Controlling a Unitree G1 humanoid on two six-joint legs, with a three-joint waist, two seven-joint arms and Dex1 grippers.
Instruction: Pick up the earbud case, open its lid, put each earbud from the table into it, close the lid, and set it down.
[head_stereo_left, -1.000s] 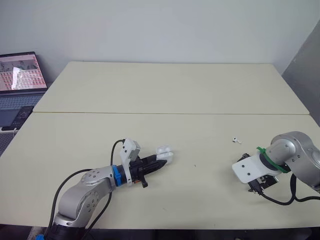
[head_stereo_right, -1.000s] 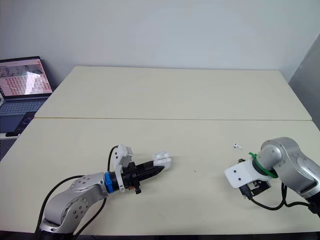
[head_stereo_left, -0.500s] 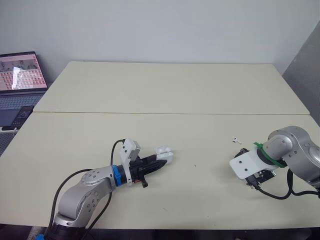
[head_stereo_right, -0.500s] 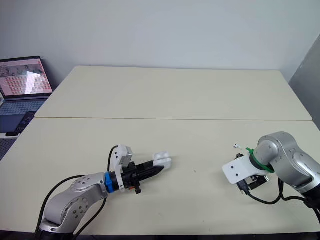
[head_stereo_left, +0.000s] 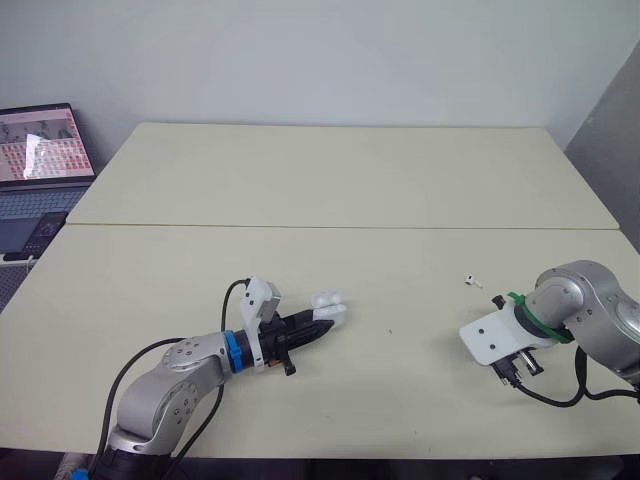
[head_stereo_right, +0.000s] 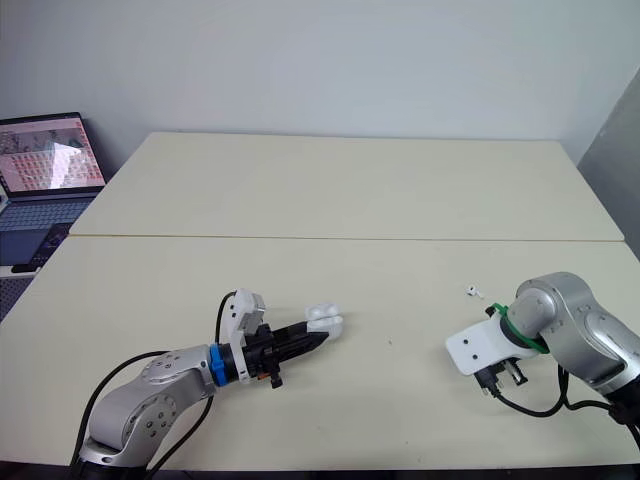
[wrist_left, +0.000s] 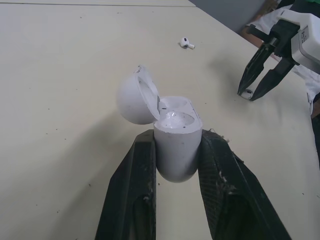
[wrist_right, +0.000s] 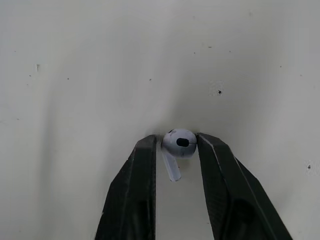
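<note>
Black right gripper (wrist_left: 250, 95): near right of the table, fingers pointing down at the tabletop and drawn in to a narrow gap, pinching a small earbud.
Held earbud (wrist_right: 179, 142): white, its round head squeezed between the two fingertips and its stem hanging out to one side. Whether it touches the tabletop or sits just above it cannot be told.
Left gripper (head_stereo_left: 320, 327): near left of centre, lying low over the table and pointing right towards the other arm. Its fingers are closed on the body of the earbud case, one on each flank.
Earbud case (wrist_left: 176, 150): white and rounded, clamped at the left gripper's fingertips with its mouth facing up. The wells inside are empty.
Lid (wrist_left: 136, 95): swung open on its hinge, standing off to one side of the case body with its hollow showing.
Loose earbud (head_stereo_left: 473, 280): white, lying on the tabletop just beyond the right gripper, apart from it and well to the right of the case.
Table (head_stereo_left: 330, 190): pale cream top, bare around the arms.
Seam (head_stereo_left: 300, 227): a line running left to right beyond both grippers, where a second cream top joins on the far side.
Laptop (head_stereo_left: 40, 140): open at the far left, off the table's edge, screen lit.
</note>
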